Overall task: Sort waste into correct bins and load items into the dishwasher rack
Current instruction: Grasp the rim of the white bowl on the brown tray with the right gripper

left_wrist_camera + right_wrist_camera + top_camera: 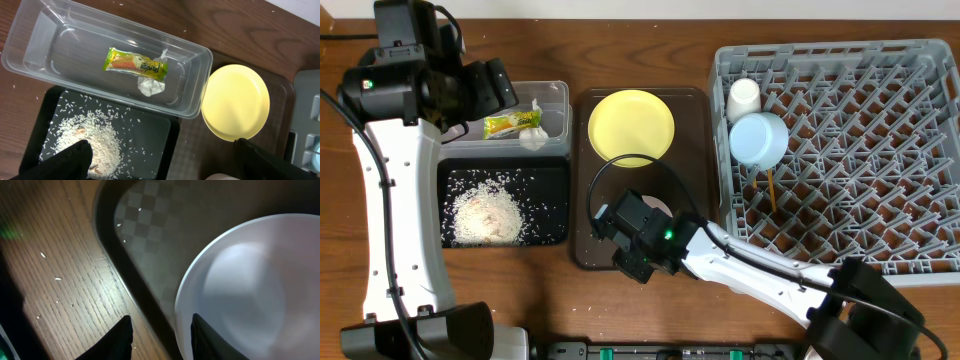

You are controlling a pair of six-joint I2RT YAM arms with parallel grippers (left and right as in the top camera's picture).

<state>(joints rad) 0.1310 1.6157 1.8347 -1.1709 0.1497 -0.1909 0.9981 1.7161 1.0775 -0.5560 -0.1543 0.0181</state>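
A white-pinkish bowl (250, 290) sits on the brown serving tray (150, 225). My right gripper (160, 335) is open astride the bowl's rim, one finger inside the bowl, the other over the tray's edge. From overhead, the right gripper (642, 232) hides most of that bowl. The yellow plate (631, 124) lies at the tray's far end. My left gripper (165, 165) hangs open and empty above the bins. The wrapper (135, 65) and tissue (151, 85) lie in the clear tub (30, 55). Rice (95, 142) lies in the black tray (165, 145). The rack (820, 50) holds the blue bowl (758, 139), white cup (743, 98) and chopsticks (771, 188).
The brown serving tray (692, 190) lies between the bins and the rack. A few rice grains (57, 278) dot the wooden table beside it. A black cable (610, 165) loops over the tray near the plate. The left arm's white link (400, 220) runs down the left side.
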